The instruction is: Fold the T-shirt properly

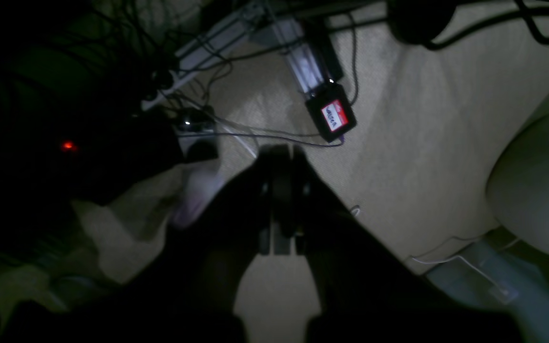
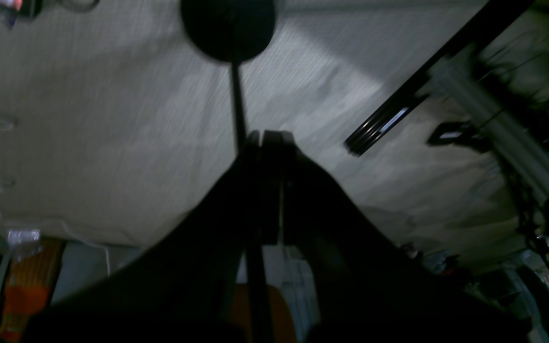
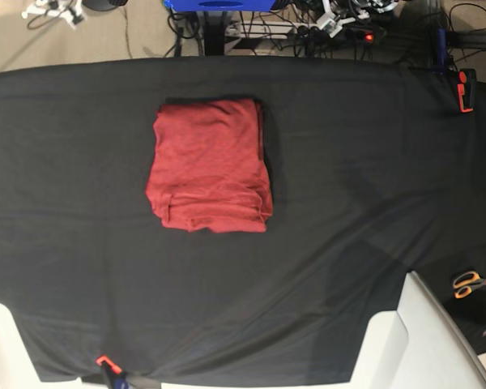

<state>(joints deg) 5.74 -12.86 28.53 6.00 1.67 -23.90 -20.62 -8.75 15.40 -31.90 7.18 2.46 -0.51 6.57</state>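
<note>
The T-shirt (image 3: 210,166) is brick red and lies folded into a compact rectangle on the black tablecloth (image 3: 348,178), left of centre toward the far side. Neither arm shows in the base view. In the left wrist view my left gripper (image 1: 281,151) hangs over the beige floor with its dark fingers pressed together and nothing between them. My right gripper (image 2: 270,137) looks the same in the right wrist view: shut, empty, over pale carpet. The shirt appears in neither wrist view.
Orange-handled scissors (image 3: 471,283) lie at the table's right edge. An orange clamp (image 3: 465,90) grips the cloth at the far right, another clamp (image 3: 105,363) at the near left. Cables and a black labelled box (image 1: 333,117) litter the floor; a round black stand base (image 2: 227,27) sits there too.
</note>
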